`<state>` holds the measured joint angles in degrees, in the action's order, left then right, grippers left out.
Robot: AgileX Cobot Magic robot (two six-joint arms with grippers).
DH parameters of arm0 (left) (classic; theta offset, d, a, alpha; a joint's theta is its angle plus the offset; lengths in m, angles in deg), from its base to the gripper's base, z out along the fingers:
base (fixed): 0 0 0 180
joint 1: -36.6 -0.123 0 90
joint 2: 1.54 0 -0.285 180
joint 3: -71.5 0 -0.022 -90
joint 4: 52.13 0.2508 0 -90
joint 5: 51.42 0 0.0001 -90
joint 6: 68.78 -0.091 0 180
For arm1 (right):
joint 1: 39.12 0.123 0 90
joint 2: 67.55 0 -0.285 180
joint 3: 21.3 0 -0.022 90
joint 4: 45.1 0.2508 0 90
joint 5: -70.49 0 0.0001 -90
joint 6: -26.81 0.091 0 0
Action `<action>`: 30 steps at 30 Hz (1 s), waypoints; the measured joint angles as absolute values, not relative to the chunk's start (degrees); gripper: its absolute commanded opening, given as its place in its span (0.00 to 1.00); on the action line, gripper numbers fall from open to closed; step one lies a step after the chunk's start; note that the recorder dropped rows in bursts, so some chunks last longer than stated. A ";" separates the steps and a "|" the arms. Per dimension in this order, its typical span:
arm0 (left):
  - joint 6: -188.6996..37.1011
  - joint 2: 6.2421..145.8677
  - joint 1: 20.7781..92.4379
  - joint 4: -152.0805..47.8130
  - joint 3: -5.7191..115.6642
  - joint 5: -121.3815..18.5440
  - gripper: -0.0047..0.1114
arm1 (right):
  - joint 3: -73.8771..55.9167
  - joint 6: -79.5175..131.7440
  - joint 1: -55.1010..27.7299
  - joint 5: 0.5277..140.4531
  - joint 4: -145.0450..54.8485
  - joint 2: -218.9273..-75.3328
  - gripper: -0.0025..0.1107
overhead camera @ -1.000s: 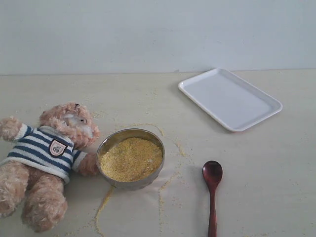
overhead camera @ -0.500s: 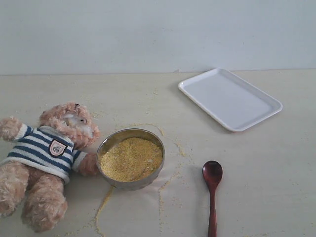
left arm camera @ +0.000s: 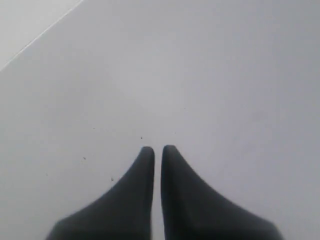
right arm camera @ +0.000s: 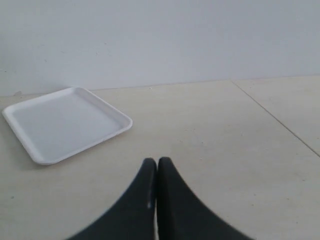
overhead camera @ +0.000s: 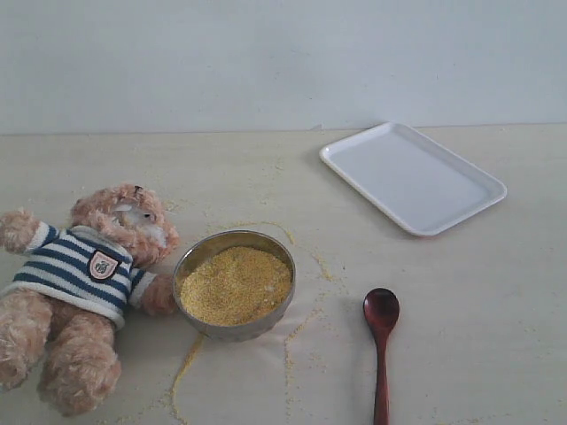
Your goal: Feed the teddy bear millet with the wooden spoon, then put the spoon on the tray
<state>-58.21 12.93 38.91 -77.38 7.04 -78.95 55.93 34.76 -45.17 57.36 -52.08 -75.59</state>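
The teddy bear (overhead camera: 75, 288) lies on its back at the left in the exterior view. Beside its arm stands a round metal bowl (overhead camera: 234, 283) heaped with millet (overhead camera: 236, 283). The wooden spoon (overhead camera: 381, 345) lies flat to the right of the bowl, its oval bowl pointing away. The white tray (overhead camera: 413, 176) sits at the back right and also shows in the right wrist view as the tray (right arm camera: 65, 122). Neither arm appears in the exterior view. My left gripper (left arm camera: 157, 148) is shut and holds nothing. My right gripper (right arm camera: 157, 160) is shut with nothing in it, over bare table.
Loose trails of millet (overhead camera: 292, 341) lie scattered on the cream table around the bowl. A pale wall (overhead camera: 283, 62) rises behind the table. A seam (right arm camera: 275, 117) crosses the table surface in the right wrist view. The left wrist view shows only a plain grey surface.
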 measured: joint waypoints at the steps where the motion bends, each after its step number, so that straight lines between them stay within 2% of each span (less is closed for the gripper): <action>1: -61.09 16.23 38.91 -74.15 10.45 -76.35 0.08 | 55.93 34.76 -45.17 57.51 -51.98 -75.59 0.02; 5: -68.78 32.66 38.91 -63.76 24.99 -55.58 0.08 | 55.93 34.76 -45.17 57.63 -51.98 -75.59 0.02; 11: -75.24 59.83 38.91 -58.08 44.67 -14.43 0.08 | 55.93 34.76 -45.17 57.75 -51.94 -75.59 0.02; 17: -80.48 73.41 38.91 -61.47 49.36 1.21 0.08 | 55.93 34.76 -45.17 57.75 -51.94 -75.59 0.02; 23: -84.29 76.88 38.91 -62.09 46.69 4.98 0.09 | 55.93 34.76 -45.17 57.75 -51.94 -75.59 0.02; 26: -89.39 77.11 38.91 -63.21 45.06 4.56 0.20 | 55.93 34.76 -45.17 57.88 -51.94 -75.59 0.02; 28: -95.25 77.32 38.91 -65.76 43.70 3.78 0.37 | 55.93 34.76 -45.17 57.98 -51.94 -75.59 0.02; 30: -99.44 77.42 38.91 -68.16 42.31 2.51 0.59 | 55.93 34.76 -45.17 57.98 -51.94 -75.59 0.02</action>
<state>-99.44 77.42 38.91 -68.16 42.31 2.51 55.93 34.76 -45.17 57.98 -51.94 -75.59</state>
